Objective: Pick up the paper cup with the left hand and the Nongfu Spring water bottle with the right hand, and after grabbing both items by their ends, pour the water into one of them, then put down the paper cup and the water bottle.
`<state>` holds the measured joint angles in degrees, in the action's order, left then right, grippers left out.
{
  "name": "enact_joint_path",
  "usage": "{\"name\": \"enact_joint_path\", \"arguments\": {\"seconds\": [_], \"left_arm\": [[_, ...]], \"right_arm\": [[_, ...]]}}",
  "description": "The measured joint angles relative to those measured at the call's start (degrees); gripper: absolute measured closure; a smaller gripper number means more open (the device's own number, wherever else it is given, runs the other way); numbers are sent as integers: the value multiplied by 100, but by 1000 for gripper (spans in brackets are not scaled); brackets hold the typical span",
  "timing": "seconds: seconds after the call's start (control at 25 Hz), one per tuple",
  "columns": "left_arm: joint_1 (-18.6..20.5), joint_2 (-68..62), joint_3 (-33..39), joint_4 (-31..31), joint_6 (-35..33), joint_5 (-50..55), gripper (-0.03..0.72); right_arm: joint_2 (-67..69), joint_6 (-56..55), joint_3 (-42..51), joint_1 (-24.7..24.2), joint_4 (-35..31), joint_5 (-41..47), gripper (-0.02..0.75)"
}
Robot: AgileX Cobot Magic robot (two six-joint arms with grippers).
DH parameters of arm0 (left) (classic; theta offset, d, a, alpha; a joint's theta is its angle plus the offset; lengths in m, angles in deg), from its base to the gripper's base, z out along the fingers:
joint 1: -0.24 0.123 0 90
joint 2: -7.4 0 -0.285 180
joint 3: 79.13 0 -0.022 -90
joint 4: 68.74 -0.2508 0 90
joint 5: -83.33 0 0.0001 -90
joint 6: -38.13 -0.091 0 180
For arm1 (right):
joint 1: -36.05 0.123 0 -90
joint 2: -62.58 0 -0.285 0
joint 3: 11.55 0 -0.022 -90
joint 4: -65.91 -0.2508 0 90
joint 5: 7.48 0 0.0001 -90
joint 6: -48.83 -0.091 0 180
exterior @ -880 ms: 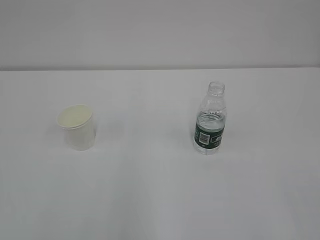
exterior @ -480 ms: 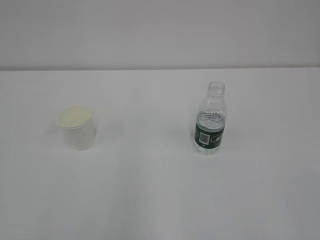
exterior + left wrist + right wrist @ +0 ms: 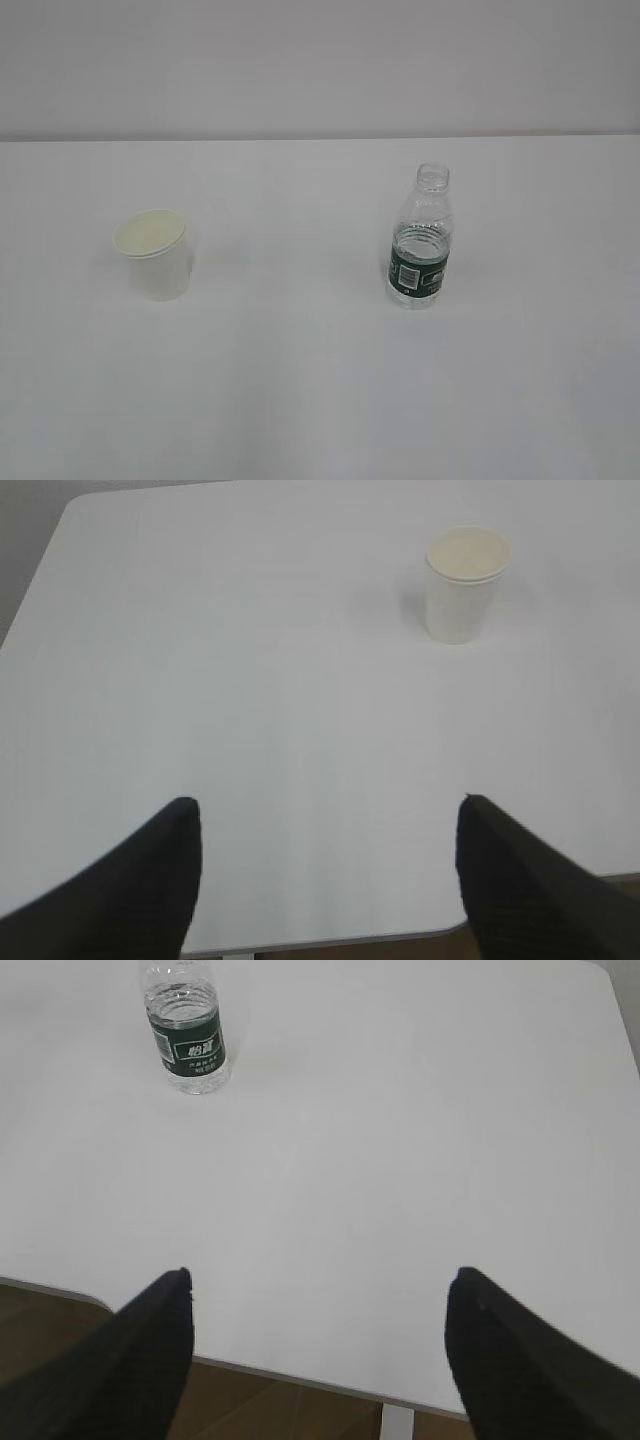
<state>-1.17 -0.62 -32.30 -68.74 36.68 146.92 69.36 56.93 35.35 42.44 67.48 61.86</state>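
The white paper cup stands upright on the left of the white table; it also shows in the left wrist view, far ahead and to the right of my left gripper. The capless water bottle stands upright on the right, with clear water inside up to its green label; it also shows in the right wrist view, far ahead and left of my right gripper. Both grippers are open and empty above the table's near edge. Neither arm shows in the exterior view.
The white table ends at a pale wall behind. Its near edge and rounded far-left corner show in the left wrist view. In the right wrist view the near edge, a white table leg and brown floor show.
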Motion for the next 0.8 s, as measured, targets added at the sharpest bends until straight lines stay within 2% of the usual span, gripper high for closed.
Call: {"name": "enact_joint_path", "arguments": {"seconds": [0.48, 0.8], "left_arm": [[0, 0, 0, 0, 0, 0, 133], [0, 0, 0, 0, 0, -21, 183]], "right_arm": [[0, 0, 50, 0, 14, -512, 150], [0, -53, 59, 0, 14, -693, 150]]}}
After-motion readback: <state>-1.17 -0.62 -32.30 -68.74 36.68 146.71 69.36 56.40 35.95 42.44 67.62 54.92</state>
